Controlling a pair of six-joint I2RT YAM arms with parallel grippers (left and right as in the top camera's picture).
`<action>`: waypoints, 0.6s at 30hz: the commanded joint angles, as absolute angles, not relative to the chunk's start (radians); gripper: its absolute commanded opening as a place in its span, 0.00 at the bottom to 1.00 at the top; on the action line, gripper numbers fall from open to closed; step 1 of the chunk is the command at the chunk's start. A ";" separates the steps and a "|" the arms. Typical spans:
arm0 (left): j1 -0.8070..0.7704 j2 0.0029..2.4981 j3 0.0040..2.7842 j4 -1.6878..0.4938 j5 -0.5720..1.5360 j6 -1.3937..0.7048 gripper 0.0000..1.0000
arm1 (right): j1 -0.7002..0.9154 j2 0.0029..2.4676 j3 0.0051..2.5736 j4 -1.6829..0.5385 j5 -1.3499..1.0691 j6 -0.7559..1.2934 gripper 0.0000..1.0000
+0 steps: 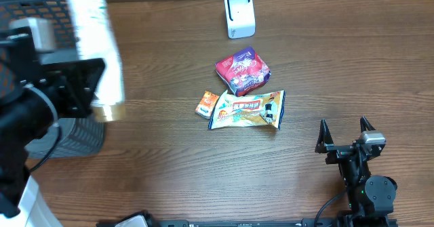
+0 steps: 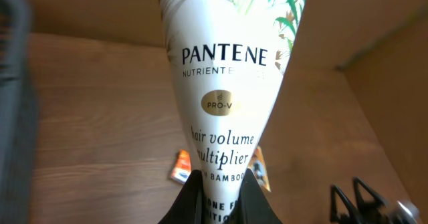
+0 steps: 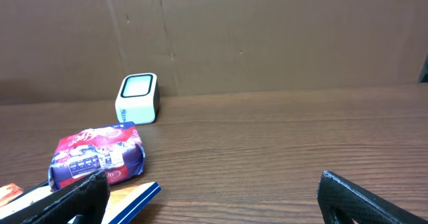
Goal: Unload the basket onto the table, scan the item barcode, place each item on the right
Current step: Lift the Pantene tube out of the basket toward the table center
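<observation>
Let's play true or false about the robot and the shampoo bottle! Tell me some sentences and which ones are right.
1. The left gripper holds the white Pantene bottle. True.
2. The right gripper is pinching a snack. False: it is open and empty, away from the packets.
3. The white scanner stands at the far side of the table, beyond the red packet. True.
4. The bottle lies flat on the table next to the yellow packet. False: it is lifted off the table at the left, near the dark basket.
</observation>
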State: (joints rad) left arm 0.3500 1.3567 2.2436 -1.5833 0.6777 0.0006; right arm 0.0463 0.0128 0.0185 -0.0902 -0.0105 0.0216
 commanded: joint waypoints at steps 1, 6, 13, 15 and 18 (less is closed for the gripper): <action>0.243 1.375 2.242 -1.570 0.728 0.030 0.04 | 0.044 0.003 0.008 -0.085 -0.001 0.015 1.00; 0.113 1.416 2.183 -1.567 0.670 0.029 0.04 | 0.044 0.003 0.008 -0.084 -0.001 0.015 1.00; -0.062 1.536 2.049 -1.531 0.461 -0.031 0.04 | 0.044 0.003 0.008 -0.084 -0.001 0.015 1.00; -0.100 1.570 2.010 -1.501 0.389 -0.054 0.04 | 0.044 0.003 0.008 -0.085 -0.001 0.015 1.00; -0.154 1.623 1.952 -1.445 0.294 -0.102 0.04 | 0.044 0.003 0.008 -0.085 -0.001 0.015 1.00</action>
